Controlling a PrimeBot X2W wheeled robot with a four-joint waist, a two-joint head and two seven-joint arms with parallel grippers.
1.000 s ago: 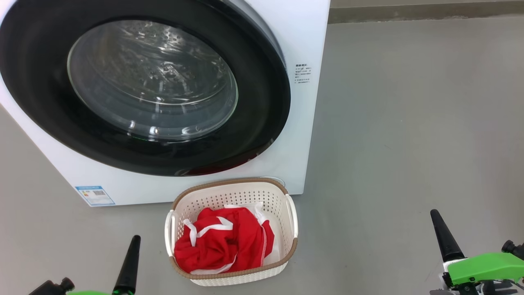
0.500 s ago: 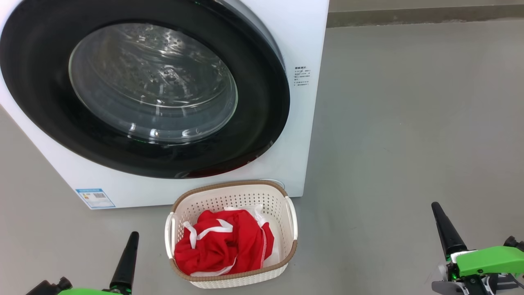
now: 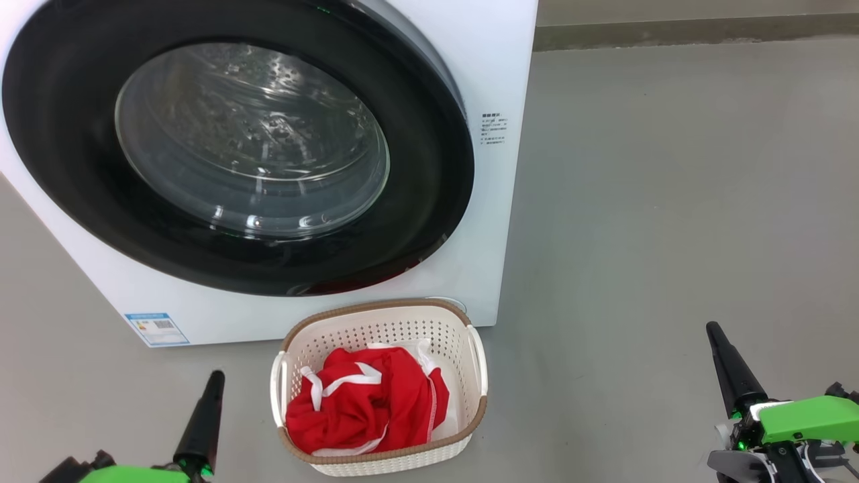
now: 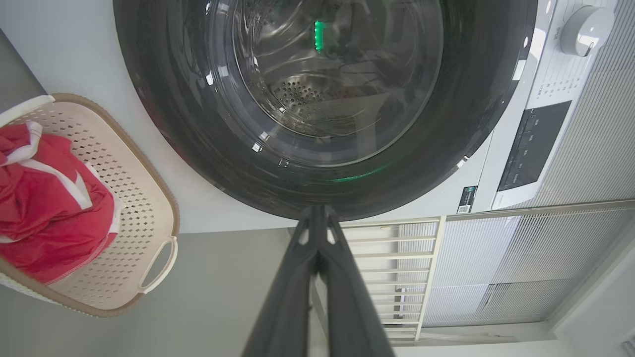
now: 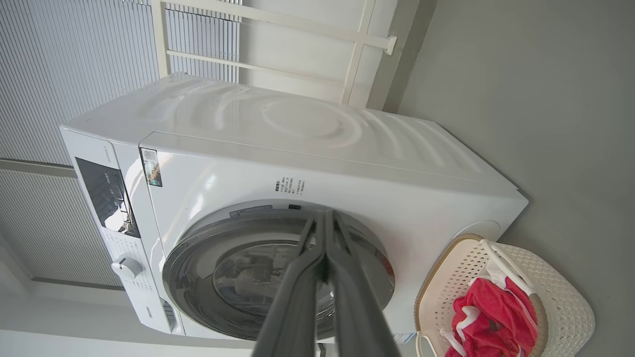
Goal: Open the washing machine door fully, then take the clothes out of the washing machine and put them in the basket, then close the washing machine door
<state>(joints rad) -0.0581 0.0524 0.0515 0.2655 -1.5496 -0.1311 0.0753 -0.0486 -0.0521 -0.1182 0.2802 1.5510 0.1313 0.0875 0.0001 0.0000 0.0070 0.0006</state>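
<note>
The white washing machine (image 3: 500, 74) stands at the upper left, its round black-framed door (image 3: 416, 221) lying flush against the front. In front of it on the floor sits the cream basket (image 3: 376, 315) with the red clothes (image 3: 366, 402) inside. My left gripper (image 3: 215, 377) is shut at the lower left, a short way left of the basket, holding nothing. My right gripper (image 3: 713, 329) is shut at the lower right, far from the basket, also holding nothing. The left wrist view shows the door (image 4: 198, 148), the basket (image 4: 144, 148) and clothes (image 4: 44, 208); the right wrist view shows the machine (image 5: 307, 124), basket (image 5: 565, 302) and clothes (image 5: 486, 317).
Grey floor (image 3: 671, 201) stretches to the right of the machine up to a wall base at the back. A pale slatted wall and a cream rail frame (image 4: 397, 258) stand beside the machine. The control panel and dial (image 4: 580, 25) face the left wrist view.
The head camera has tilted slightly, so the machine and basket sit a little lower in the picture. Both grippers stay shut; the right one has risen a little in view.
</note>
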